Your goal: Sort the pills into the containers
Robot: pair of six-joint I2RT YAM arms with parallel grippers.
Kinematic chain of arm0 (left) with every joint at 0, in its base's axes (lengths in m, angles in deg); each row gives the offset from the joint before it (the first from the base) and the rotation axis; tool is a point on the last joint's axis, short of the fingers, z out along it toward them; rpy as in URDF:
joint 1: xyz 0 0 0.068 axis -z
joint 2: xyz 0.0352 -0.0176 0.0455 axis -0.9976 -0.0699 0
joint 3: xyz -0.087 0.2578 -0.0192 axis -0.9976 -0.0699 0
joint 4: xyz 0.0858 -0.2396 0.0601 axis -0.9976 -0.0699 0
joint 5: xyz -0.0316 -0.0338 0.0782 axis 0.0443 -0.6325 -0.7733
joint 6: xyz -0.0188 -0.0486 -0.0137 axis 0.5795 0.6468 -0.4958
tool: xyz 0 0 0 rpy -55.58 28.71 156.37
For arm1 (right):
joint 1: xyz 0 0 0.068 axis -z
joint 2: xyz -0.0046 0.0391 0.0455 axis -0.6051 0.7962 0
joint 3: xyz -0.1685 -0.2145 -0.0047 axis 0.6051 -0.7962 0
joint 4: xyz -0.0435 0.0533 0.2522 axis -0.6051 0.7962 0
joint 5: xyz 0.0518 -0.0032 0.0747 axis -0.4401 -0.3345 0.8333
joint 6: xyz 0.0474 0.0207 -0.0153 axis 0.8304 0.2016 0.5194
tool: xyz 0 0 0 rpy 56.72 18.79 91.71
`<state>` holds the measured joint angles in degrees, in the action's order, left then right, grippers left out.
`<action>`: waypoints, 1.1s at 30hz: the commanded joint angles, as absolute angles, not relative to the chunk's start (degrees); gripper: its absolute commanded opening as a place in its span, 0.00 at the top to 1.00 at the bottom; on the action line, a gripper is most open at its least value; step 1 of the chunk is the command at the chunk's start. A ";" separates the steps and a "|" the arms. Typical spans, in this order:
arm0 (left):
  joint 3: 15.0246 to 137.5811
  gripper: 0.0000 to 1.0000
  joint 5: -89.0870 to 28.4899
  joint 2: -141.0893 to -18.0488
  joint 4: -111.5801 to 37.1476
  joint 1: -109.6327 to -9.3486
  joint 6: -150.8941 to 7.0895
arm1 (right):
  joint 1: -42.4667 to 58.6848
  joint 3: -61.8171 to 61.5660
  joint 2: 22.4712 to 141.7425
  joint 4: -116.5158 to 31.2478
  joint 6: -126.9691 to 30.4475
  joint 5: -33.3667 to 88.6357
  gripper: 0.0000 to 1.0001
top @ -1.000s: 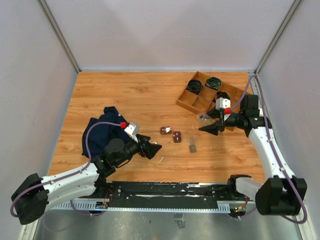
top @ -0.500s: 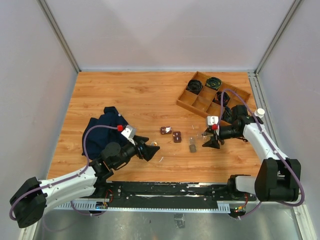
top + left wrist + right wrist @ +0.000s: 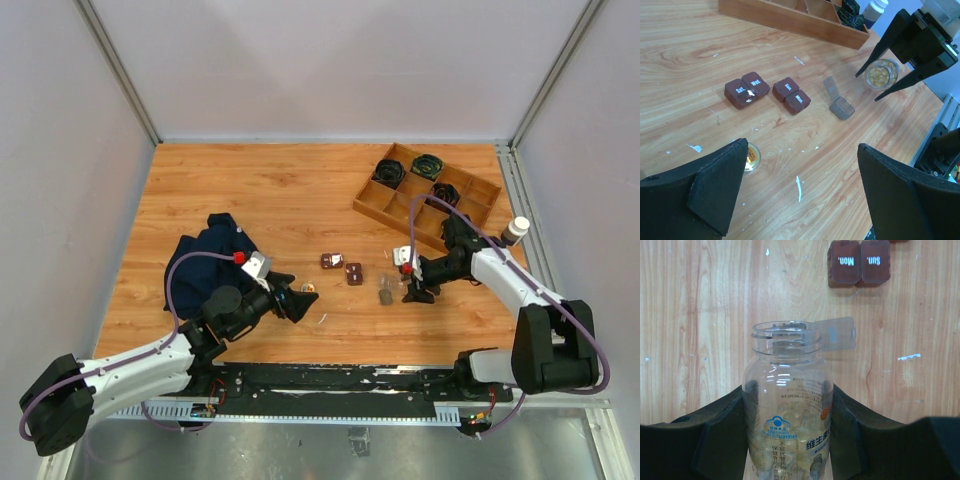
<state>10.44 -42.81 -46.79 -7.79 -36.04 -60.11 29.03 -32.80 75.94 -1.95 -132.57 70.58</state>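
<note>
The pills (image 3: 790, 437) were pale yellow and too many to count. They sat in one clear bottle (image 3: 787, 365) with its lid off, clamped at the waist between the fingers of the right gripper (image 3: 789, 390). The bottle's long axis ran straight along those fingers, with the mouth pointing away from the wrist.

Ahead of the mouth and off to its right in that wrist's view lay the Sun.-Mon. box (image 3: 859, 262), a brown box of two cells with both lids down. The second box (image 3: 746, 90), brown and also two-celled, lay just past it on the side away from this gripper — two boxes, four lidded cells in all. One clear cell (image 3: 836, 335) with its flap thrown open lay directly beyond the mouth, closer to it than either box.

By my reading, the next move depends on that forward-and-right offset, and on the lids, which would need lifting before anything could be poured into either brown box.

The left gripper (image 3: 802, 147) was spread wide and held nothing. The boxes lay ahead of it, between the two grippers, and from above it looked the nearer arm to the second box. One small round pot (image 3: 751, 156) with something yellow in it sat just beside one of its fingertips.

Well beyond the right gripper stood one wooden tray (image 3: 375, 205). One dark cloth (image 3: 205, 250) lay behind the left gripper.
</note>
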 commanded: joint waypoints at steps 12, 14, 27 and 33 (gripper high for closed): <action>9.67 0.05 -44.61 -46.36 -6.17 -36.24 -61.54 | 23.60 -34.58 77.58 -5.63 -129.35 60.12 0.99; 9.67 0.05 -44.58 -46.16 -6.48 -36.24 -61.46 | 22.95 -34.45 77.69 -5.75 -128.87 58.98 0.99; 9.69 0.06 -44.80 -44.28 -8.03 -36.25 -61.34 | 21.10 -34.09 78.26 -5.79 -127.86 55.67 0.99; 9.76 0.05 -44.80 -44.07 -8.29 -36.24 -61.27 | 20.56 -34.16 78.07 -5.72 -127.67 54.31 0.99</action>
